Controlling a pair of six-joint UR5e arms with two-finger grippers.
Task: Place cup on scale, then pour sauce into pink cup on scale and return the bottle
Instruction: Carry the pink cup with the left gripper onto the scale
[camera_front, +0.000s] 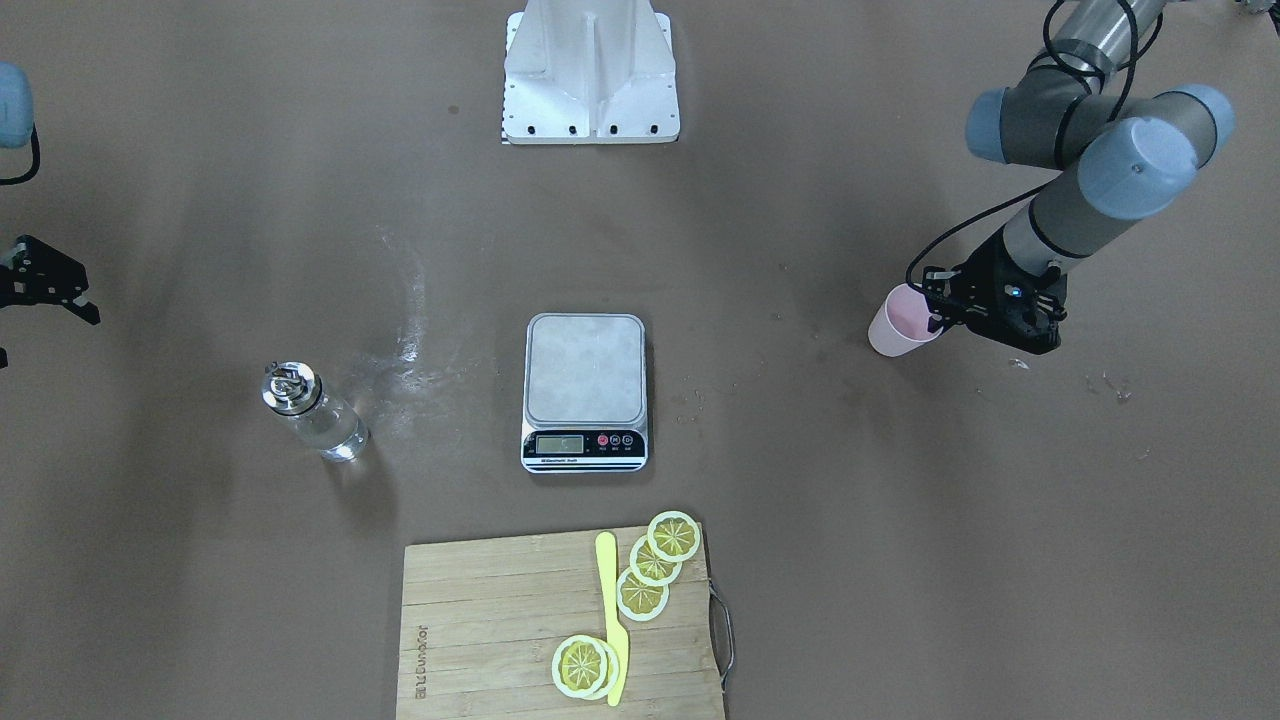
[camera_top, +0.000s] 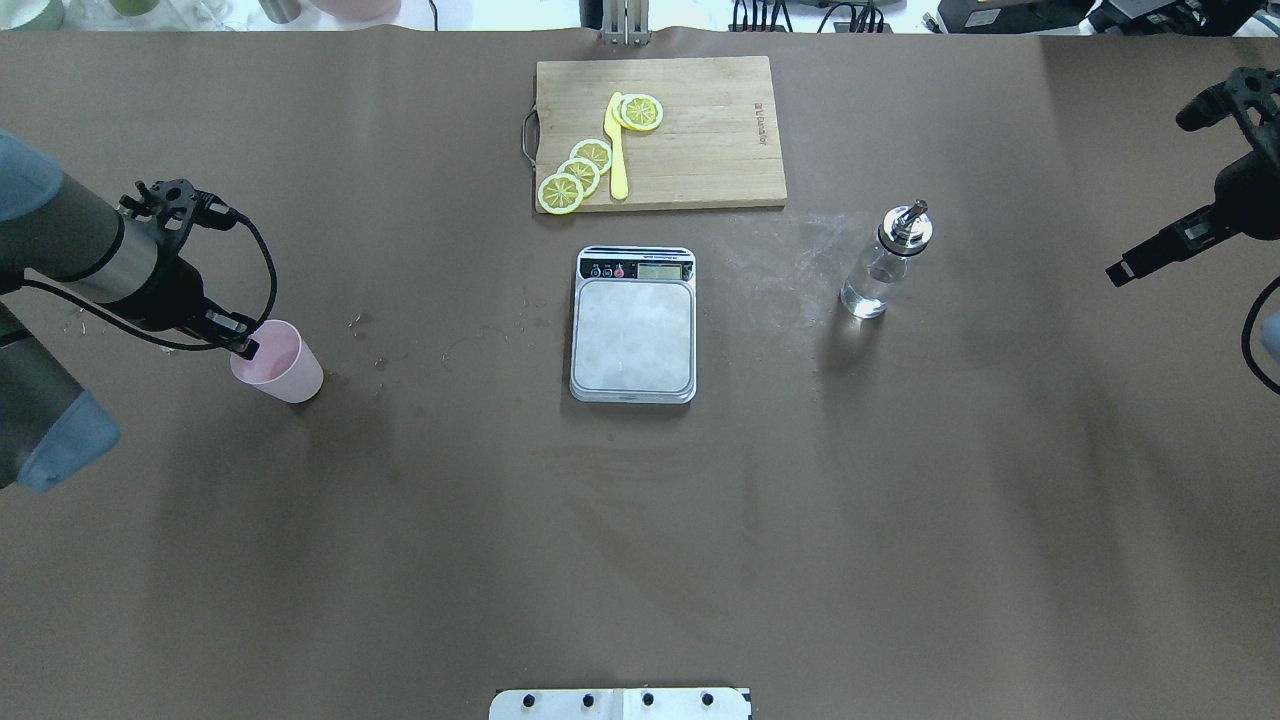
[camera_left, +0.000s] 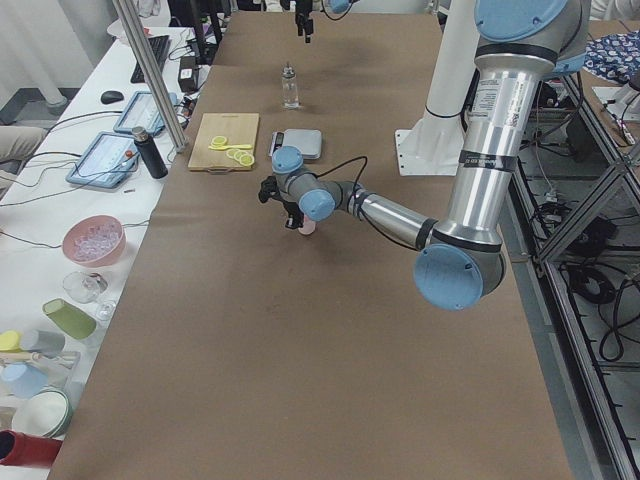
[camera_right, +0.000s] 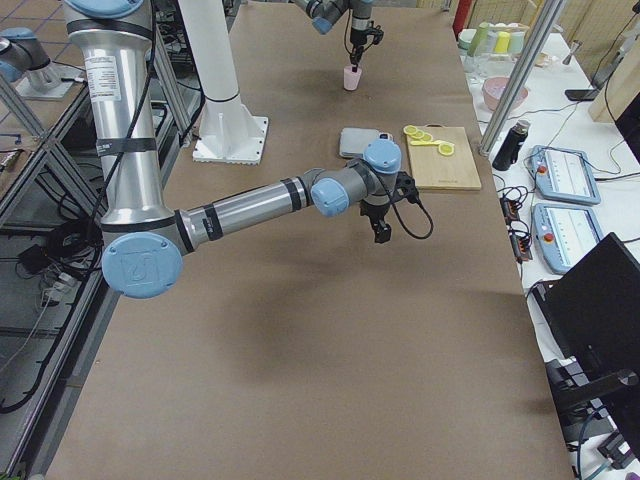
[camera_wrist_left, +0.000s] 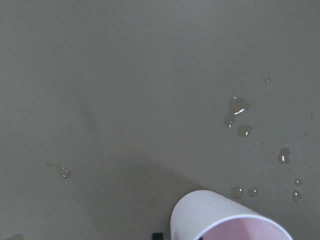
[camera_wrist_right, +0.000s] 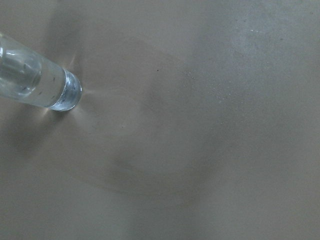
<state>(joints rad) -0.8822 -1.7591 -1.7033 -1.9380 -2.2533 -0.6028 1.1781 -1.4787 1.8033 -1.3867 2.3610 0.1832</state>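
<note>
Your right gripper (camera_top: 1125, 270) hangs open, well out on the scale's (camera_top: 633, 335) right, beyond the upright bottle (camera_top: 885, 262). Your left gripper (camera_top: 240, 345) is the nearer one. It sits at the pink cup's (camera_top: 282, 368) rim, well to the scale's left, and it is clenched. The carry should run rightward onto the bare platform.

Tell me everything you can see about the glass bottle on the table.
The bottle is a small clear glass cylinder with a shiny silver pour-spout cap. It holds colourless liquid, though the level is hard to judge. It stands upright on the brown table, to the robot's right of the scale and apart from it. Nothing touches it; the right gripper is off to its side.
</note>
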